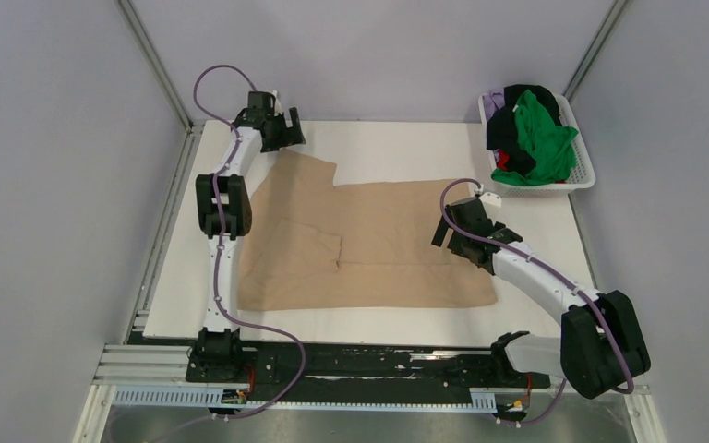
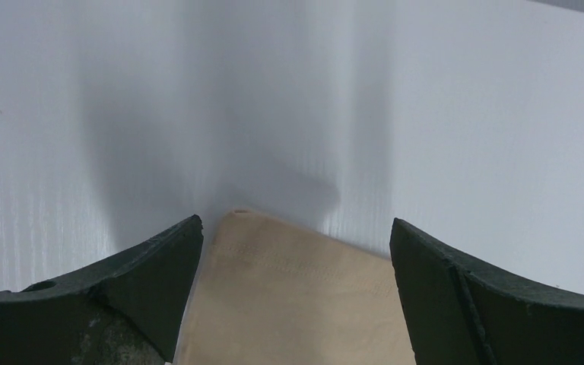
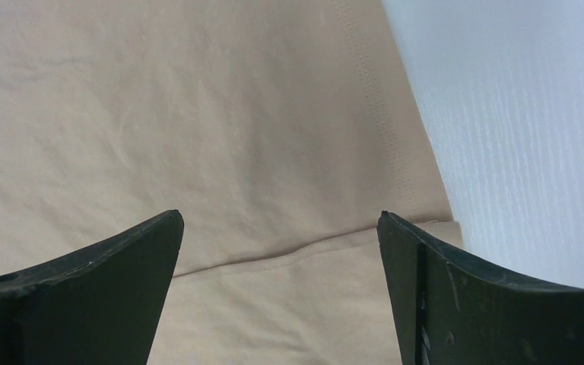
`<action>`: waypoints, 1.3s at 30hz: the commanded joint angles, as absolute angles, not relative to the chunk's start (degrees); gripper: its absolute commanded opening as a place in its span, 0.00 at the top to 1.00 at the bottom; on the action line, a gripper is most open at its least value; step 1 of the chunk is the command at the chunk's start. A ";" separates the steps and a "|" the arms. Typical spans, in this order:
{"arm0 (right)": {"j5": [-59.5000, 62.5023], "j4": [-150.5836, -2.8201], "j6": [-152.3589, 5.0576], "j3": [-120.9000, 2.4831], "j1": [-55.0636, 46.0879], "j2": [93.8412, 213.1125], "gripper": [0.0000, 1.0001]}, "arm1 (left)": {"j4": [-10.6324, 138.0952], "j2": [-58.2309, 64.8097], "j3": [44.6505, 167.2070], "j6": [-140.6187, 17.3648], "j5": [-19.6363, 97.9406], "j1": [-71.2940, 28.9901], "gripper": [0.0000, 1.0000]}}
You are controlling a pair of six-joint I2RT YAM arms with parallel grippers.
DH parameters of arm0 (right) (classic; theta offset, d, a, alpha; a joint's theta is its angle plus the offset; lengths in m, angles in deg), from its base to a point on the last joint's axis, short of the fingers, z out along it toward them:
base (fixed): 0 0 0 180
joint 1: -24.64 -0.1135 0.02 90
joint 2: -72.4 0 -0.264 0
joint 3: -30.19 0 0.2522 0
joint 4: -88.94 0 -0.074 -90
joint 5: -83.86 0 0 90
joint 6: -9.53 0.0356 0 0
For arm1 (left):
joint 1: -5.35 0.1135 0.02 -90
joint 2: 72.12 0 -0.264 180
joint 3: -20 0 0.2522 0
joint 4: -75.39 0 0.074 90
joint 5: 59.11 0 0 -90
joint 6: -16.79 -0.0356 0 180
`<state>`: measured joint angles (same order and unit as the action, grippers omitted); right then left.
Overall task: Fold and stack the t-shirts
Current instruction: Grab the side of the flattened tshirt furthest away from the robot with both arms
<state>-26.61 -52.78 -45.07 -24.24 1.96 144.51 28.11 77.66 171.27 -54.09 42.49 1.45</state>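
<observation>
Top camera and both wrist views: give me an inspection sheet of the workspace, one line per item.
Surface: white table, no marks seen.
Job's things: tan t-shirt spread flat mid-table, a flap folded in near its left side; green t-shirt, black t-shirt, red cloth and purple cloth heaped in the white basket at the far right corner.
Clutter: nothing seen.
Grippers: left gripper open over the tan shirt's far-left corner; right gripper open over its right hem; neither holds cloth.
Cables: purple cables loop above each wrist.
Surroundings: grey walls; aluminium rail at the near edge.
</observation>
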 commanded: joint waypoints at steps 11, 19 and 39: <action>-27.50 -54.44 -46.94 -24.53 2.30 144.16 0.00 | 24.70 80.12 173.92 -57.95 47.27 0.65 0.05; -27.41 -54.39 -46.85 -24.18 2.29 143.42 0.00 | 17.03 77.79 174.08 -69.85 37.87 -3.20 0.19; -27.93 -52.87 -46.19 -23.94 2.31 141.45 0.03 | 17.59 77.30 174.39 -75.02 30.52 -5.81 0.92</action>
